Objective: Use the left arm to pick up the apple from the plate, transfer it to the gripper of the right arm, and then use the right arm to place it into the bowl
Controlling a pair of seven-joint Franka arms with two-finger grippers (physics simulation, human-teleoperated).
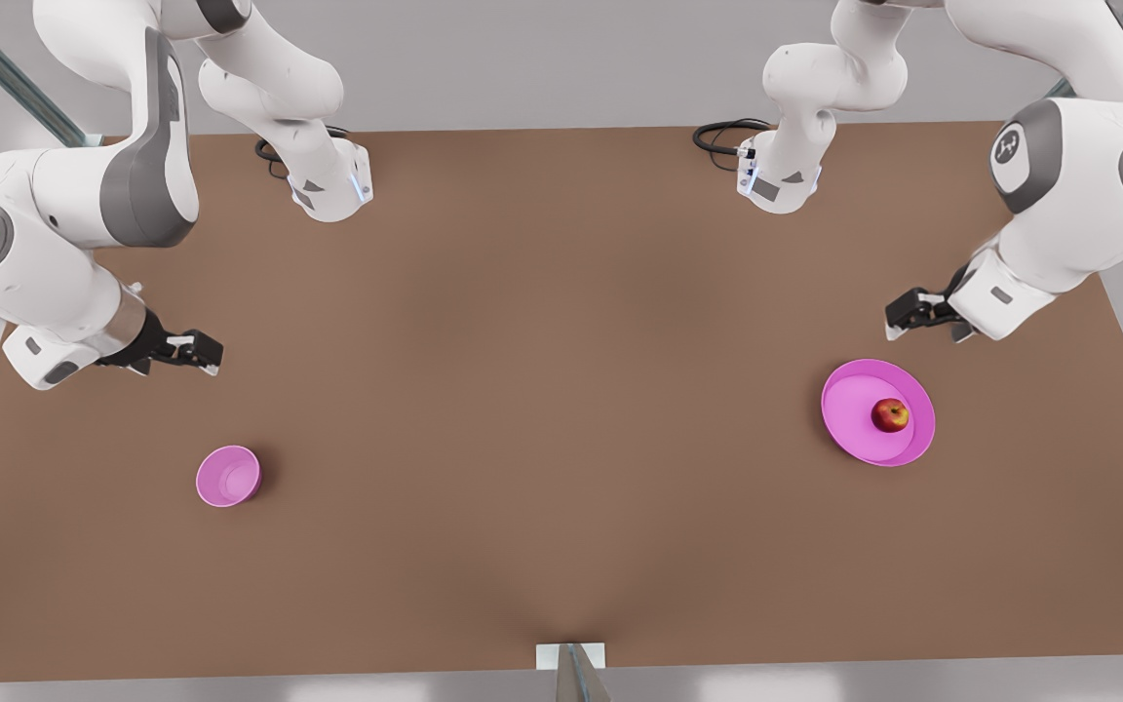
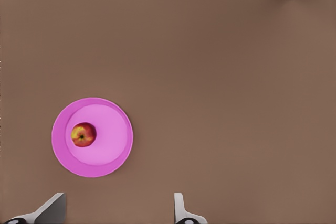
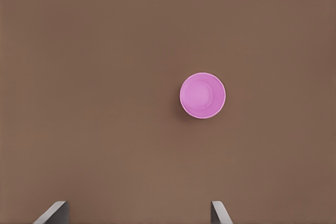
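The apple [image 1: 890,415] is seen resting on the plate [image 1: 854,429], off centre, toward the rim on the front view's right. It is nearly round, so no real long axis can be named; in the left wrist view its stem dimple [image 2: 81,137] is turned up toward the camera, with the yellow patch to one side.

The left claw [image 1: 898,320] hangs above the table [image 1: 561,390] near the plate, apart from it, and its fingers [image 2: 179,205] are seen spread wide with nothing between them. The right claw [image 1: 199,351] waits near the bowl [image 1: 228,476], also spread and empty, at the front view's left.

Several risks can be judged from here. A round, smooth fruit may be squeezed out sideways if the fingers close off its middle. Because it lies close to the low rim, a fingertip may strike the plate and tip or shove it. The handover is the weakest step: if the left claw is released before the right has closed, the apple will be dropped and may roll off the table. The bowl is small, so a release from too high may bounce the fruit out.
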